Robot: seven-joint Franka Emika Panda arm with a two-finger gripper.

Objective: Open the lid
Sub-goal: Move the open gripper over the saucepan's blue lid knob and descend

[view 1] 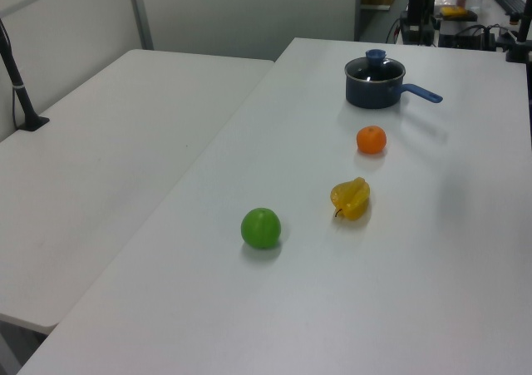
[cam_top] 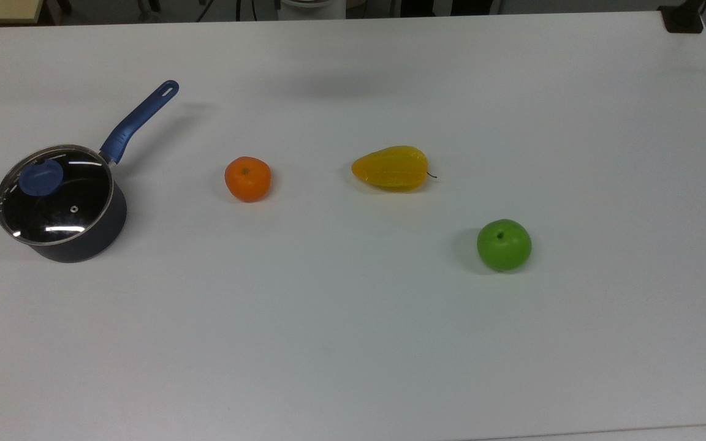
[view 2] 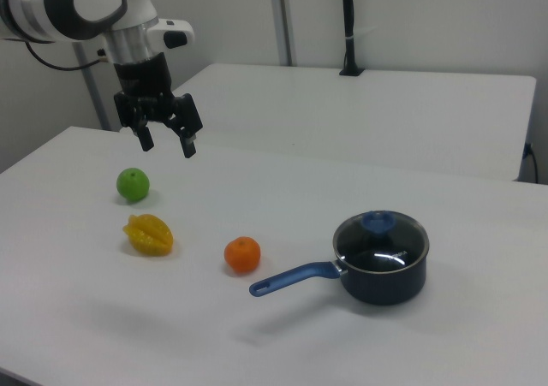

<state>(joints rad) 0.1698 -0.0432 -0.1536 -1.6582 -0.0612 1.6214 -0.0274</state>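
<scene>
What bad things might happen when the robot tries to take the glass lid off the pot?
The round clear glass lid has just a small blue knob; a pinch off centre might let it slip and drop. The open gripper hangs far away, high and off to the side, so its path may bump the orange fruit. The dark blue saucepan sits loose on the white table and might lift too.

The lid (cam_top: pixel 54 195) sits on the saucepan (cam_top: pixel 86 242), at the top view's left of three fruits.
</scene>
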